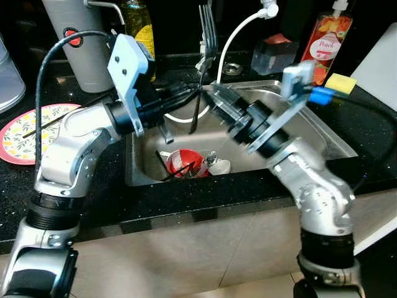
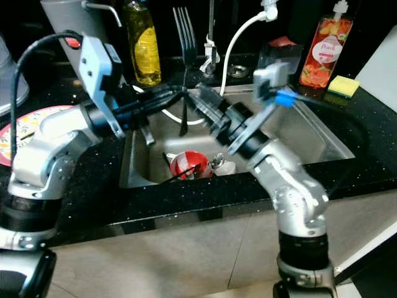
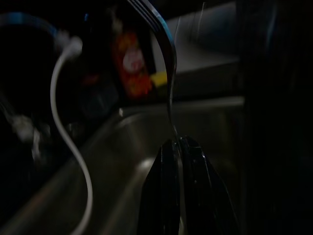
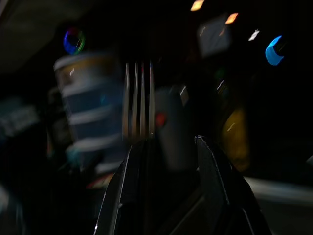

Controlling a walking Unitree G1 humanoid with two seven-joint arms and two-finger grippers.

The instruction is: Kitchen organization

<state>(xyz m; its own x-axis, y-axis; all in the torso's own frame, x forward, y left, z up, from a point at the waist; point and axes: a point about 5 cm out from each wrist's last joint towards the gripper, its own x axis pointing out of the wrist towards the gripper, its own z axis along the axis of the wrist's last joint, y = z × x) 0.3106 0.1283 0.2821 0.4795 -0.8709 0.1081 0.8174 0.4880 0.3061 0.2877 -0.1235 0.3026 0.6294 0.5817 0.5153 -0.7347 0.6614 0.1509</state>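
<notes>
A silver fork (image 1: 207, 28) stands upright over the steel sink (image 1: 322, 133), tines up. My left gripper (image 1: 195, 93) reaches in from the left and is shut on the fork's handle; the left wrist view has its fingertips (image 3: 191, 147) pinched on the stem of the fork (image 3: 168, 58). From the right, my right gripper (image 1: 212, 94) comes close beside the handle. In the right wrist view it (image 4: 167, 143) is open, with the fork's tines (image 4: 139, 103) just beyond its fingers, toward one side.
A red bowl (image 1: 184, 162) and a white cup (image 1: 218, 165) with utensils lie in the sink. A patterned plate (image 1: 22, 133) sits on the black counter at left. A grey canister (image 1: 80, 43), oil bottle (image 1: 140, 25), white hose (image 1: 239, 31), soap bottle (image 1: 327, 37) and yellow sponge (image 1: 341, 82) line the back.
</notes>
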